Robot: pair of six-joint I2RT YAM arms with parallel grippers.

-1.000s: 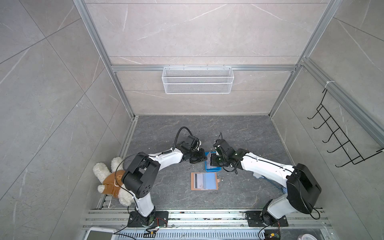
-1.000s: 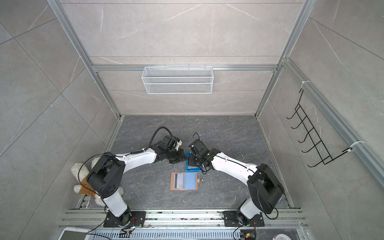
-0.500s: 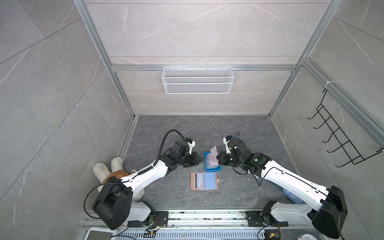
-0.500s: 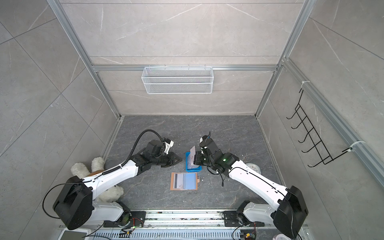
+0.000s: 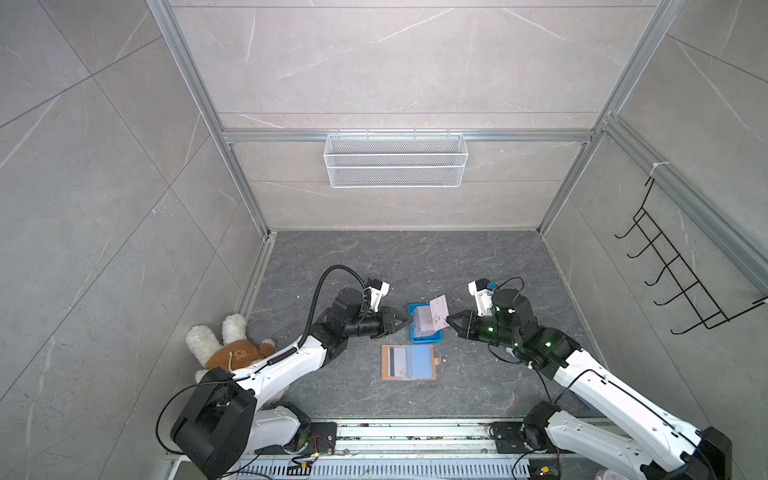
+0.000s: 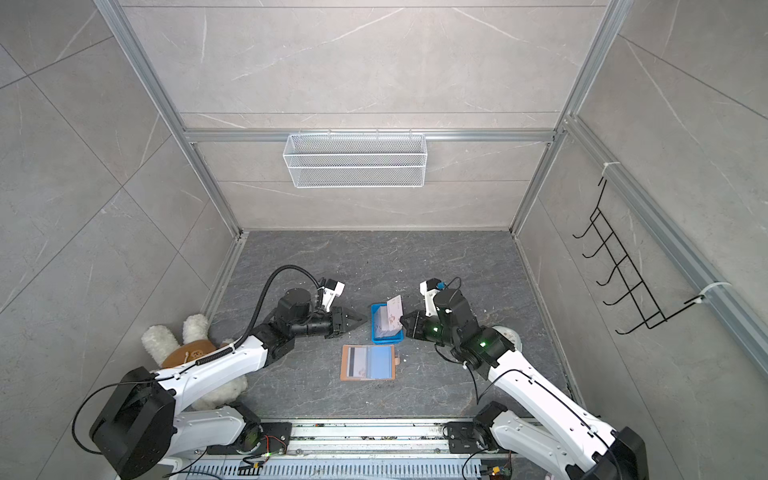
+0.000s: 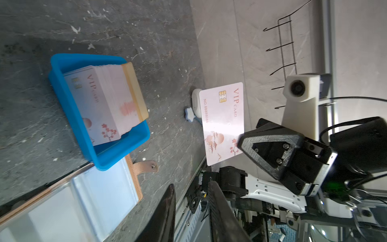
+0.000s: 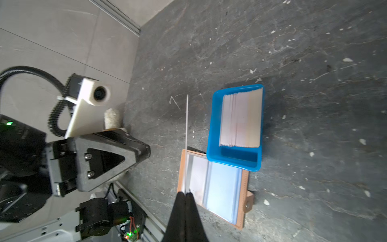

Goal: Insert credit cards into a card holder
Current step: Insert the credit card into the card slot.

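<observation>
dark grey stone, that's the bench (image 5: pixel 365 266), and its far half lies bare right up to the back wall (image 5: pixel 395 83), so there's open room behind the action. at the bench's left edge a teddy bear (image 5: pixel 232 353) lies tucked in beside the left arm (tight corner, that one). the two arms face each other across the blue tray (image 5: pixel 412 309) in the middle of the bench. the right gripper (image 5: pixel 452 322) is pinched tight on one corner of a credit card (image 7: pixel 222 123), which is held up in the air on the tray's right side, apart from the stack. the left gripper (image 7: pixel 191 186) sits by the tray's left rim with its jaws a narrow way apart and nothing between them. now the containers: the tray holds a thick stack of credit cards (image 7: pixel 104 104), standing on edge and packed toward its far end. just in front of it the tan card holder (image 5: pixel 409 361) lies opened flat with its clear sleeves up and its snap tab out to the right. one striped card (image 5: pixel 397 360) shows in its left sleeve.
</observation>
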